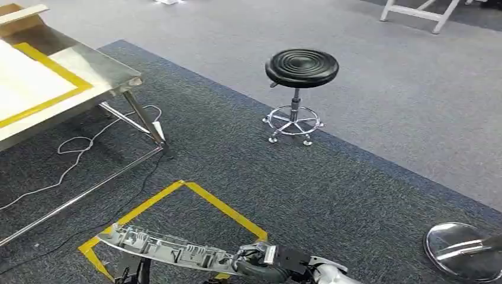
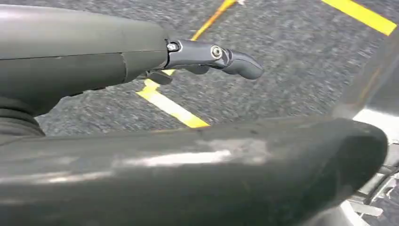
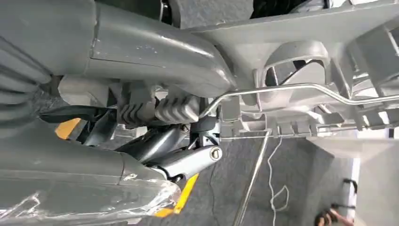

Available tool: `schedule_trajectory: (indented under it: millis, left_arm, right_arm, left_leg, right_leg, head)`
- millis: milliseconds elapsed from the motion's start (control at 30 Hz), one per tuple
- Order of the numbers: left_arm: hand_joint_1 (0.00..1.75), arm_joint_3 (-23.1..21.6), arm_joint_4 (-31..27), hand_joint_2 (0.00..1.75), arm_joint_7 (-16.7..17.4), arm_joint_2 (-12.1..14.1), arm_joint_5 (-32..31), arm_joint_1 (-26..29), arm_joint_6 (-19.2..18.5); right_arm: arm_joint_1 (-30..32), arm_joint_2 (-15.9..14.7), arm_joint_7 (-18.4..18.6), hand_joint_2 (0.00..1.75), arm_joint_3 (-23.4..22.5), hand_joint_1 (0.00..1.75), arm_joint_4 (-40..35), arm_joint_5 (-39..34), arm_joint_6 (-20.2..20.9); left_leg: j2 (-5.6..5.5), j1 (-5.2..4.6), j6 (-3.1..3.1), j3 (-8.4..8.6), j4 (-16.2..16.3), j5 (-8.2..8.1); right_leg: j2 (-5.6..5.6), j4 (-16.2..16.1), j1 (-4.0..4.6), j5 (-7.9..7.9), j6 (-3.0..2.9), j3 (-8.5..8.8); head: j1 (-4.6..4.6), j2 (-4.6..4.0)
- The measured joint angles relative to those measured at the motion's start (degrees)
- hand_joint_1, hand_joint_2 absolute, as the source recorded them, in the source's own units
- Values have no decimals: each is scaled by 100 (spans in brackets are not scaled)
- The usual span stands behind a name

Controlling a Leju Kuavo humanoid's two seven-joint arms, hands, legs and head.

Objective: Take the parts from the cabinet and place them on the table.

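1. The long grey ribbed plastic part is carried low over the dark carpet, its long axis roughly level, its free end pointing toward the robot's left, short of the table.
2. The right hand grips the part's right end (thumb over one face, fingers under it).
3. The left hand has fingers extended over the carpet; it holds nothing.
4. The metal table stands ahead-left, its corner near; a black stool stands well apart, with carpet between.
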Motion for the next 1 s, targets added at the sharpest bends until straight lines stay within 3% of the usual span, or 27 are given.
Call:
schedule_trajectory:
  millis: [67,100,133,167,233,267,300,333,400,433,467,500,567,600,633,667,733,767,833,867,933,967,1000]
  left_arm:
    - [0,2,0,0,2,24,-15,5,0]
    - [0,2,0,0,2,26,-22,-1,-4]
    - [0,2,0,0,2,28,-33,-20,-13]
    - [0,0,0,0,2,33,-44,-22,-13]
    - [0,2,0,0,2,37,-65,-3,-7]
    - [0,2,0,0,2,44,-72,-3,0]
    - [0,2,0,0,2,52,-72,-6,2]
    - [0,4,0,0,2,61,-74,-26,2]
    - [0,4,0,0,2,61,-81,-32,2]
    - [0,4,0,0,2,66,-83,-20,4]
    - [0,4,0,0,2,74,-87,-7,9]
    - [0,4,0,0,4,76,-92,7,15]
    - [0,4,2,0,13,79,-116,21,22]
    - [0,4,2,0,13,81,-120,21,35]
    - [0,4,2,0,13,87,-120,16,46]
    - [0,4,0,0,13,92,-120,18,55]
    - [0,4,2,0,15,94,-116,68,30]
    - [0,4,4,0,15,94,-118,78,17]
    - [0,4,7,0,15,101,-138,75,20]
    - [0,2,7,0,15,98,-142,56,20]
    - [0,4,9,0,20,77,-144,55,20]
    - [0,4,13,0,20,74,-149,67,20]
    - [0,4,15,0,20,72,-149,81,11]
  right_arm:
    - [-13,22,0,175,29,175,18,-42,33]
    - [-21,35,0,175,44,175,31,-44,55]
    - [-31,35,2,175,55,175,40,-48,72]
    - [-42,35,2,175,76,175,48,-52,96]
    - [-62,37,2,175,103,175,50,-74,122]
    - [-79,39,2,175,118,175,48,-85,125]
    - [-97,46,7,175,129,175,50,-88,122]
    - [-112,52,7,175,138,175,59,-96,118]
    - [-121,52,7,175,162,175,92,-116,118]
    - [-116,55,7,175,177,175,103,-131,120]
    - [-111,59,7,175,195,175,116,-144,120]
    - [-110,63,7,175,212,175,127,-155,122]
    - [-112,63,7,175,219,175,133,-166,125]
    - [-113,63,7,175,221,175,140,-166,125]
    - [-115,63,7,175,227,175,151,-166,122]
    - [-108,63,7,175,232,175,160,-166,122]
    - [-104,63,4,175,234,175,166,-173,127]
    - [-112,63,4,175,236,175,166,-182,133]
    - [-131,63,4,175,236,175,168,-193,136]
    - [-129,63,4,175,236,175,173,-192,127]
    - [-122,61,4,175,236,175,197,-195,120]
    - [-121,61,4,175,238,175,203,-199,120]
    - [-121,61,4,175,238,175,214,-203,120]
  left_leg:
    - [123,-1,10,498,-923,462]
    - [394,-10,15,751,-1368,568]
    - [468,-59,74,785,-1499,510]
    - [390,-53,123,765,-1485,517]
    - [287,-78,181,750,-1485,513]
    - [227,-40,229,768,-1509,542]
    - [181,-23,256,769,-1512,548]
    - [133,-17,303,767,-1512,553]
    - [13,-18,319,763,-1511,548]
    - [-44,-21,319,764,-1510,548]
    - [-103,-21,318,764,-1508,549]
    - [-175,-19,315,767,-1504,551]
    - [-319,-8,303,782,-1499,554]
    - [-368,-1,283,779,-1496,556]
    - [-423,-35,239,746,-1468,558]
    - [-465,-10,203,716,-1474,580]
    - [-552,30,116,703,-1522,627]
    - [-605,30,81,699,-1527,633]
    - [-152,-2,48,591,-1308,430]
    - [-58,0,31,422,-947,215]
    - [-8,6,-6,-42,57,-207]
    - [-7,7,-20,-157,304,-249]
    - [-4,7,-27,-126,261,-151]
  right_leg:
    - [-104,0,-3,-13,21,22]
    - [-141,1,18,-28,48,42]
    - [-174,35,74,-57,88,27]
    - [-220,14,82,-58,102,40]
    - [-323,-23,68,-60,141,80]
    - [-328,-10,54,-91,194,86]
    - [-97,92,42,-172,237,26]
    - [99,428,25,-377,252,-119]
    - [192,1416,23,-815,261,-585]
    - [194,1767,23,-923,261,-769]
    - [194,1874,22,-893,254,-849]
    - [197,1680,20,-710,242,-781]
    - [281,679,1,-164,212,-311]
    - [501,211,-26,21,215,-85]
    - [741,35,-65,-62,220,-14]
    - [677,35,-55,-46,220,22]
    - [612,49,-7,-27,166,4]
    - [552,8,-30,1,122,15]
    - [430,-38,-40,27,41,37]
    - [359,-37,-33,25,27,35]
    - [195,-37,-21,15,12,30]
    - [132,-37,-21,13,12,31]
    - [66,-37,-21,11,12,34]
  head:
    - [2,0]
    - [0,0]
    - [-24,0]
    - [20,0]
    - [18,0]
    - [13,0]
    - [35,0]
    - [48,0]
    - [53,0]
    - [48,0]
    - [50,0]
    - [50,0]
    - [50,0]
    - [50,0]
    - [48,0]
    - [35,0]
    - [42,0]
    - [39,0]
    - [0,0]
    - [4,0]
    - [4,0]
    - [4,0]
    - [7,0]
